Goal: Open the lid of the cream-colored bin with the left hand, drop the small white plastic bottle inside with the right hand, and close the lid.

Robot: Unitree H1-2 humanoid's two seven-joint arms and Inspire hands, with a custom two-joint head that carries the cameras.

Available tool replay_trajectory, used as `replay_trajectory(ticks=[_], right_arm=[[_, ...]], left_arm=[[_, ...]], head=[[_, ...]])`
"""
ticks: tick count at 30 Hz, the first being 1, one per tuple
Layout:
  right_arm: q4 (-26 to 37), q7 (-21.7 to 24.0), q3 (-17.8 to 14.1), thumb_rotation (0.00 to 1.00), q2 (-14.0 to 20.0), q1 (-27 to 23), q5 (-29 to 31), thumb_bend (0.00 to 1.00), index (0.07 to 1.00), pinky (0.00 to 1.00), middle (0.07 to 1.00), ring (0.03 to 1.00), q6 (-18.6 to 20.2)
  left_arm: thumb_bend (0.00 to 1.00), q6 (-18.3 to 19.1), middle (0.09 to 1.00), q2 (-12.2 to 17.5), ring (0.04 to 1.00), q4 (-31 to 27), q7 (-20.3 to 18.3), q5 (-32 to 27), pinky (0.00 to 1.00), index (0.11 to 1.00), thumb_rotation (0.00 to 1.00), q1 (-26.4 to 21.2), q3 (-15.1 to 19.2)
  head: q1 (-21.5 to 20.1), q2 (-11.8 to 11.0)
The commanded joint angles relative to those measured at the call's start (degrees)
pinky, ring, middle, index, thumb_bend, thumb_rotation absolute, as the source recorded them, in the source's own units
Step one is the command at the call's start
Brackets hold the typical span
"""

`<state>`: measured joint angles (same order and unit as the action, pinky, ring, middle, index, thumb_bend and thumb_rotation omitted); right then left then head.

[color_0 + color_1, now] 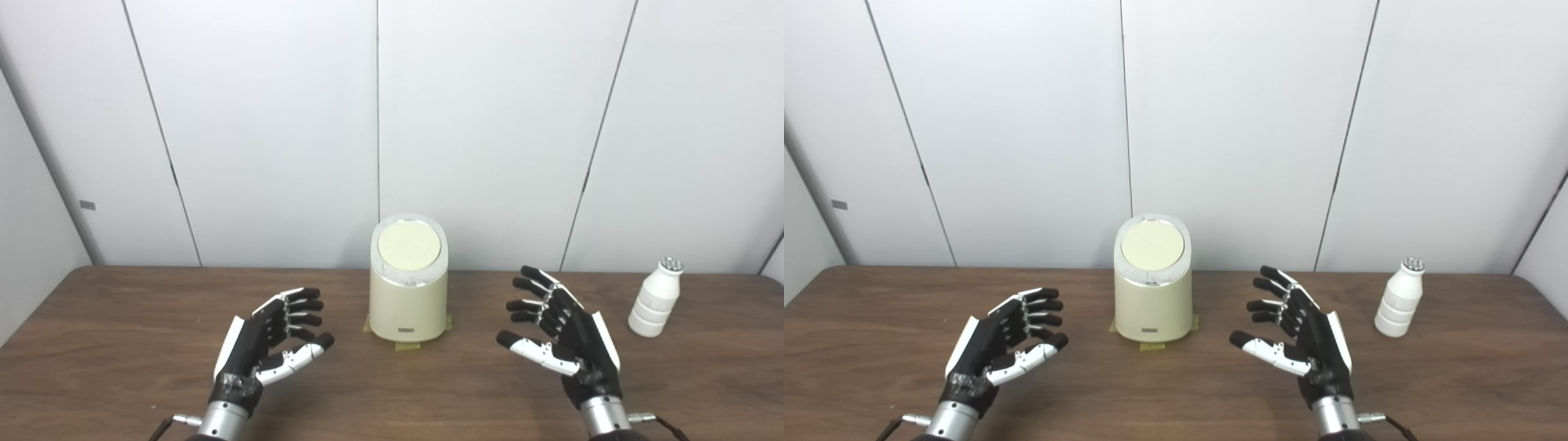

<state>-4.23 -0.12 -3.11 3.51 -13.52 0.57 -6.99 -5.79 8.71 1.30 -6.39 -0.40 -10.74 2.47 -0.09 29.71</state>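
Note:
A cream-colored bin (pixel 408 294) stands upright at the middle of the brown table, its round lid (pixel 409 246) lying flat and closed on top. A small white plastic bottle (pixel 655 298) stands upright at the right, close to the back edge. My left hand (pixel 272 340) hovers to the left of the bin, open, palm turned inward, holding nothing. My right hand (pixel 563 334) hovers between the bin and the bottle, open too, touching neither.
Strips of yellow tape (pixel 407 345) hold the bin's base to the wooden table (pixel 122 343). White wall panels (pixel 490 122) rise directly behind the table's back edge.

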Motion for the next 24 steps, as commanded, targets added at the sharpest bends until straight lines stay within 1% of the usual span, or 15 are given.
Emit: replay_trajectory(ticks=[1,6,10,19,22,24], right_arm=[[1.8,0.0,0.0,0.2,0.3,-1.6,0.0,0.83,0.793,0.58,0.774,0.633,-1.1],[1.6,0.1,0.0,0.21,0.5,-1.7,-0.2,0.83,0.792,0.58,0.772,0.631,-1.5],[1.6,0.3,0.0,0.2,0.5,-1.7,0.1,0.83,0.793,0.58,0.77,0.631,-1.8],[1.3,0.3,0.1,0.2,0.4,-1.8,0.1,0.83,0.79,0.58,0.768,0.633,-1.9],[1.2,0.1,0.2,0.2,0.3,-1.9,-0.2,0.83,0.791,0.59,0.768,0.633,-1.8],[1.1,-0.1,0.2,0.19,0.2,-2.0,-0.3,0.82,0.79,0.59,0.766,0.631,-2.1]], left_arm=[[0.72,-2.6,0.711,0.4,0.656,-0.9,0.2,-0.3,0.57,0.751,0.18,-2.4,0.0],[0.72,-2.4,0.713,0.3,0.659,-1.0,0.4,0.1,0.57,0.751,0.19,-2.5,0.1],[0.7,-2.5,0.715,0.2,0.658,-1.0,0.3,0.1,0.57,0.752,0.17,-2.4,0.1],[0.7,-2.8,0.713,0.2,0.658,-0.6,0.4,0.0,0.56,0.753,0.17,-2.5,0.1],[0.71,-2.4,0.721,-0.2,0.658,-0.7,1.1,0.4,0.56,0.758,0.19,-2.6,0.2],[0.71,-1.1,0.752,-1.0,0.678,-1.4,1.7,0.3,0.55,0.776,0.22,-2.4,0.4]], head=[[0.0,0.0],[0.1,0.0],[0.1,0.0],[0.3,-0.5],[0.3,-1.0],[0.3,-1.0]])
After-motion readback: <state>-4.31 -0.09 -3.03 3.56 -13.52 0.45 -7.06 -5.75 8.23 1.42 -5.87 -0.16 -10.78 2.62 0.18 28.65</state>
